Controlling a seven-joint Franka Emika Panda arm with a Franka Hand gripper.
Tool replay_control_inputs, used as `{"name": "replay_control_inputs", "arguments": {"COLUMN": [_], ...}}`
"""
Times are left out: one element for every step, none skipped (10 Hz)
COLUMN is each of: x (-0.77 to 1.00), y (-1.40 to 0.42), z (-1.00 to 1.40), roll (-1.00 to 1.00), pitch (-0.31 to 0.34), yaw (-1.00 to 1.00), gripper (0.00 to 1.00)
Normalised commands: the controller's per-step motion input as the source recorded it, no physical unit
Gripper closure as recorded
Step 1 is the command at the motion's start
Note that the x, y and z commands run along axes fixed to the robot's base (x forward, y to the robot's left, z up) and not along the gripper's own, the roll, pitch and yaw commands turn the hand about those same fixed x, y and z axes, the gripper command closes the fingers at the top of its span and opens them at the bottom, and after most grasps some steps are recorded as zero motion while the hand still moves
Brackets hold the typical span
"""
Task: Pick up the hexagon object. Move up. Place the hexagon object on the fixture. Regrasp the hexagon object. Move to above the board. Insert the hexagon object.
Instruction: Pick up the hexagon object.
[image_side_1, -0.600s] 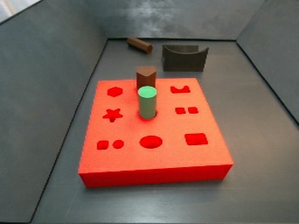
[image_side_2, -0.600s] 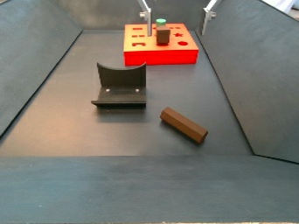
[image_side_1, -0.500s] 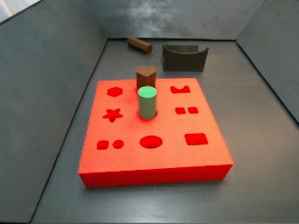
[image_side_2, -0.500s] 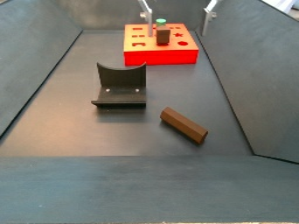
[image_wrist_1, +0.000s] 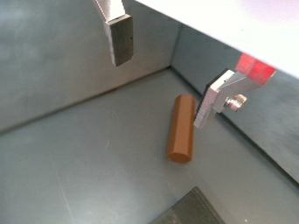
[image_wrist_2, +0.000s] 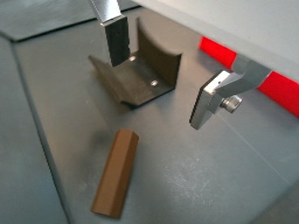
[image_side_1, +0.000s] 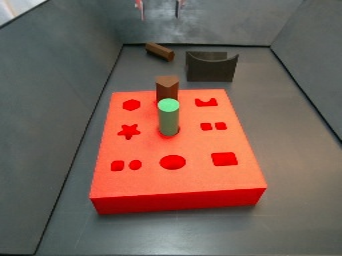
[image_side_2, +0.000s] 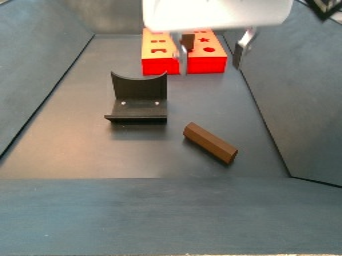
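Observation:
The hexagon object is a slim dark-brown peg lying flat on the grey floor; it also shows in both wrist views and far back in a side view. The fixture stands beside it, apart from it. The red-orange board carries a green cylinder and a stout brown peg. My gripper hangs open well above the floor, over the peg and fixture, with nothing between its fingers.
Grey walls slope up round the floor on all sides; a wall corner lies close to the peg. The white hand body hides part of the board in a side view.
The gripper has moved away from the board toward the peg and fixture end. Its white body now fills the top of a side view, and its fingertips now show in the other.

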Motion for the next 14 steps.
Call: {"name": "replay_control_inputs", "arguments": {"x": [0.00,0.00,0.00,-0.01,-0.10,-0.03,0.00,-0.03,0.01,0.00,0.06,-0.01,-0.06,-0.07], "y": [0.05,0.20,0.39,0.34,0.32,0.01,0.00,0.00,0.22,0.28,0.33,0.17,0.00,0.06], "z": [-0.82,-0.87,-0.91,-0.89,-0.79,0.00,0.00,-0.17,-0.37,-0.48,-0.37,-0.06,0.00,-0.01], "roll": [-0.02,-0.01,0.00,0.00,0.00,0.00,0.00,0.00,0.00,0.00,-0.01,-0.03,0.00,0.00], "pitch": [-0.189,-0.184,-0.171,-0.187,-0.209,0.000,-0.004,-0.059,0.000,-0.040,0.000,0.000,0.000,0.000], "yaw": [0.55,0.47,0.46,0.40,0.35,0.00,0.00,0.00,0.18,0.22,0.25,0.00,0.00,0.00], "gripper": [0.00,0.00,0.00,0.00,0.00,0.00,0.00,0.00,0.00,0.00,0.00,0.00,0.00,0.00]}}
